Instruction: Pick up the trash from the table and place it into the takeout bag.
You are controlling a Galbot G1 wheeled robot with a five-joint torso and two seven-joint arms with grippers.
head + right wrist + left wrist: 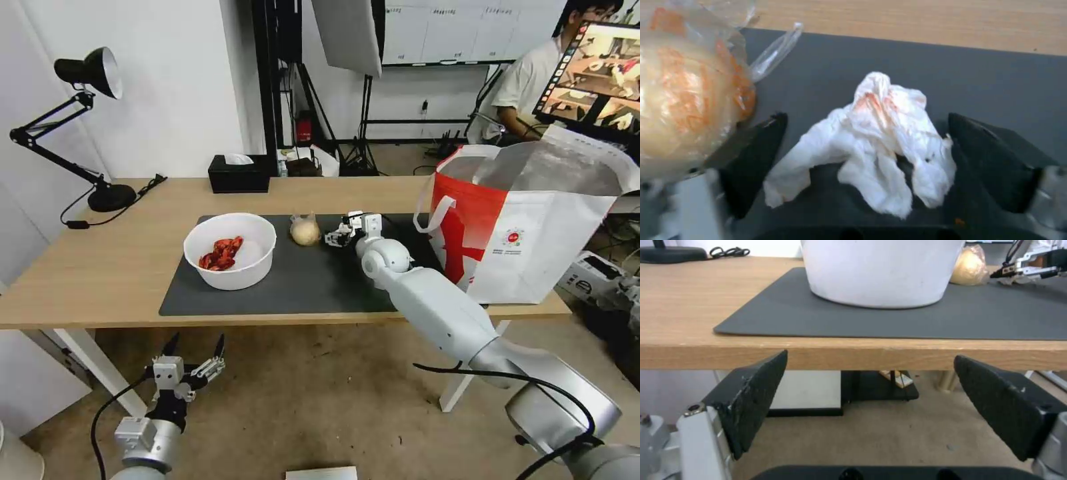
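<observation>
The right gripper [337, 238] reaches out over the dark grey mat [293, 280] near the middle of the table [87, 267], jaws spread wide. The right wrist view gives what the head view cannot: a crumpled white tissue [871, 140], streaked orange-red, lies on the mat between the two black fingers [991, 166] — neither pad is pressing it. One finger sits right against the small clear bag with the beige lump [684, 100]. From the head view that bag [305, 231] is just at 9 o'clock of the gripper.

The white round bowl with red shells [231, 250] stands on the mat at 9 o'clock of the bag; the shells themselves are seen from the head view, while the left wrist view shows just the bowl's plain outer wall [880, 273].

The takeout bag [527, 227] stands open at the table's end, at 3 o'clock of the gripper, foil lining showing. Its small round logo is too small to read.

The left gripper [195, 357] hangs low in front of the table edge, at 6 o'clock of the bowl, jaws apart and holding nothing — its wrist view looks level along the tabletop's edge.
</observation>
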